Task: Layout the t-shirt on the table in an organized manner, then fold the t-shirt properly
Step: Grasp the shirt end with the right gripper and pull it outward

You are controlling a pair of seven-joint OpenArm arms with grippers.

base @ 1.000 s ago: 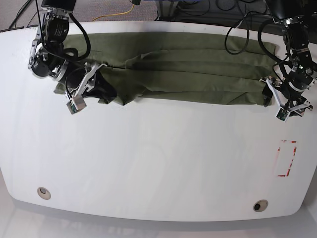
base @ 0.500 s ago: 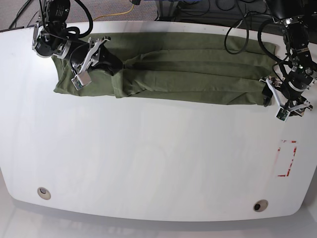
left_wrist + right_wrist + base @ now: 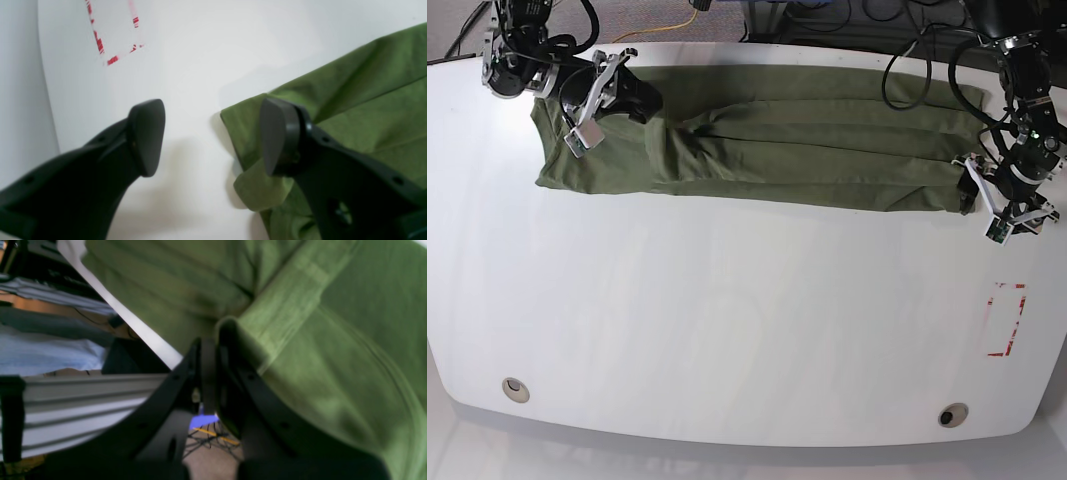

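Note:
The olive-green t-shirt (image 3: pixel 807 150) lies as a long folded strip across the back of the white table (image 3: pixel 727 320). At its left end my right gripper (image 3: pixel 640 100) hovers near the table's back edge. In the right wrist view that gripper (image 3: pixel 215 340) is shut, with a hemmed fold of the t-shirt (image 3: pixel 333 340) pinched at its tips. My left gripper (image 3: pixel 980 210) stands open at the strip's right end. In the left wrist view it (image 3: pixel 211 133) straddles the t-shirt (image 3: pixel 367 100) corner, one finger over cloth and the other over bare table (image 3: pixel 200 50).
A red dashed rectangle (image 3: pixel 1007 320) marks the table near its right edge, also seen as the red rectangle (image 3: pixel 113 33) beyond the left gripper. Two grommet holes (image 3: pixel 515 388) (image 3: pixel 952 414) sit near the front edge. Cables (image 3: pixel 677 25) run behind the table.
My right gripper has travelled from the shirt's front edge to the back left, pulling the bunched fold with it; the left end now lies flatter. The left arm has stayed put.

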